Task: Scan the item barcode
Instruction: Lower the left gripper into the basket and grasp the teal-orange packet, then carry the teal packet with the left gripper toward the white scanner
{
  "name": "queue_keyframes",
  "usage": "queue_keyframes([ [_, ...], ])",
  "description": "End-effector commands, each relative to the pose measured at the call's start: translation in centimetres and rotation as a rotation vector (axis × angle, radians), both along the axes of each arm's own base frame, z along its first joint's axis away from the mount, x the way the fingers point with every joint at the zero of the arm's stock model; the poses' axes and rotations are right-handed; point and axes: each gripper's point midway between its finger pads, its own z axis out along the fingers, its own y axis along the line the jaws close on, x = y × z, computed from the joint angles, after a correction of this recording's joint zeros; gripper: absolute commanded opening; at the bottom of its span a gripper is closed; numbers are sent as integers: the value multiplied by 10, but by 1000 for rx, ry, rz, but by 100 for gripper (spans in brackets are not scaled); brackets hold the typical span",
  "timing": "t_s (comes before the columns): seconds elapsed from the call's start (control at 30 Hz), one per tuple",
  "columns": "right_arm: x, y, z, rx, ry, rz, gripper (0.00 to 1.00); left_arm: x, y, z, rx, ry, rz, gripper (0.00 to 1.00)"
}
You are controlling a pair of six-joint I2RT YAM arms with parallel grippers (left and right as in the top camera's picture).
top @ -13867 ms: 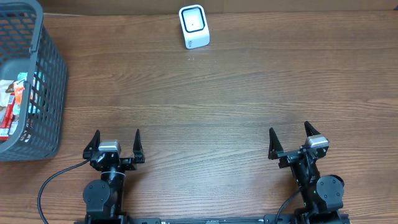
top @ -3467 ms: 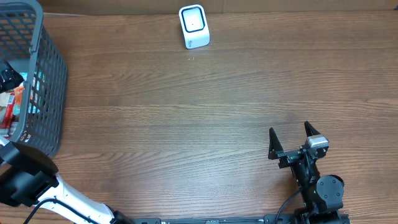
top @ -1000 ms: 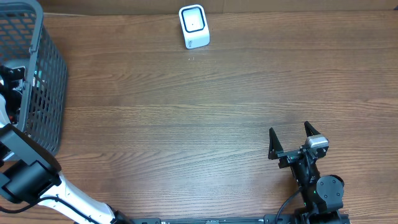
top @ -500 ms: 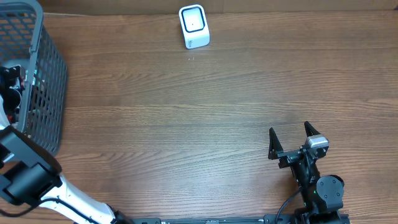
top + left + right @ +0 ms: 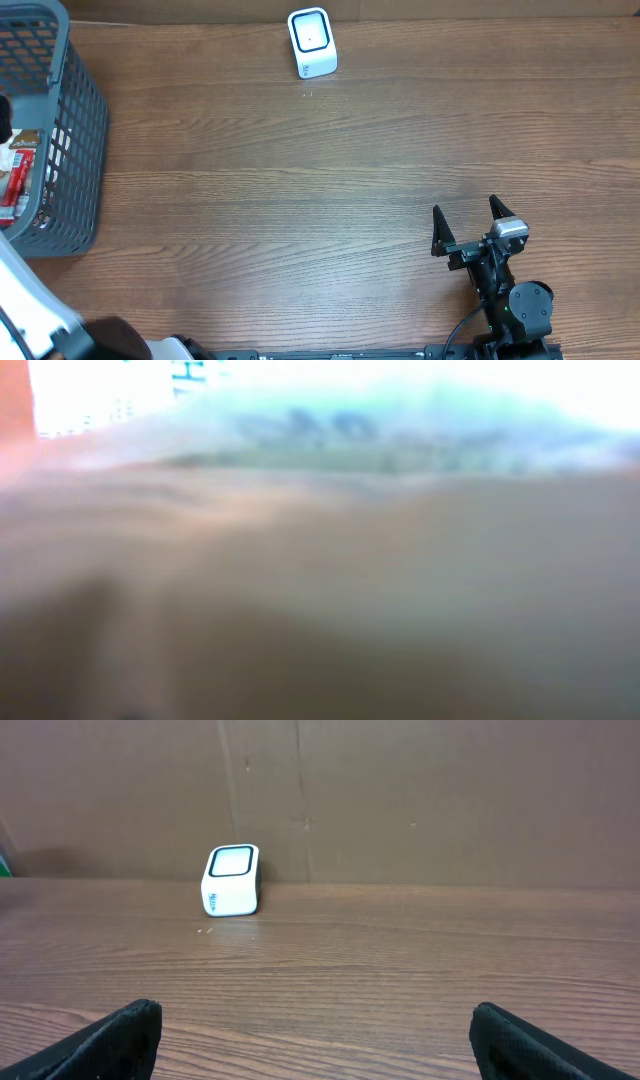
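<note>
Packaged items [image 5: 14, 172] lie inside the grey basket [image 5: 75, 110]. The left wrist view shows only blurred pale packaging close to the lens, but the left gripper is gripping an item. The right gripper [image 5: 465, 208], well apart from the basket, has its fingers spread wide and holds nothing.

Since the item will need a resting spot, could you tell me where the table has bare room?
The wide wood stretch between the basket, the scanner and the right gripper is bare. The basket itself is crowded with packets, and the left arm fills the near-left corner.
</note>
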Motion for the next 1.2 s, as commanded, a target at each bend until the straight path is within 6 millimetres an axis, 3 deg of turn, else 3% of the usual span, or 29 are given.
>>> queue_keyframes([
  [0.0, 0, 0, -1, -7, -7, 1, 100, -9, -25, 51, -38, -155, 48, 34],
  [0.2, 0, 0, -1, -7, -7, 1, 100, -20, -73, 79, -79, -225, 10, 33],
  [0.4, 0, 0, -1, -7, -7, 1, 100, -23, -128, 73, -167, -188, -75, 32],
  [0.8, 0, 0, -1, -7, -7, 1, 100, -24, -247, 27, -334, 48, -331, 31],
  [0.9, 0, 0, -1, -7, -7, 1, 100, -25, -283, 4, -399, 150, -375, 26],
  [1.17, 0, 0, -1, -7, -7, 1, 100, -25, -346, -56, -528, 369, -368, 20],
])
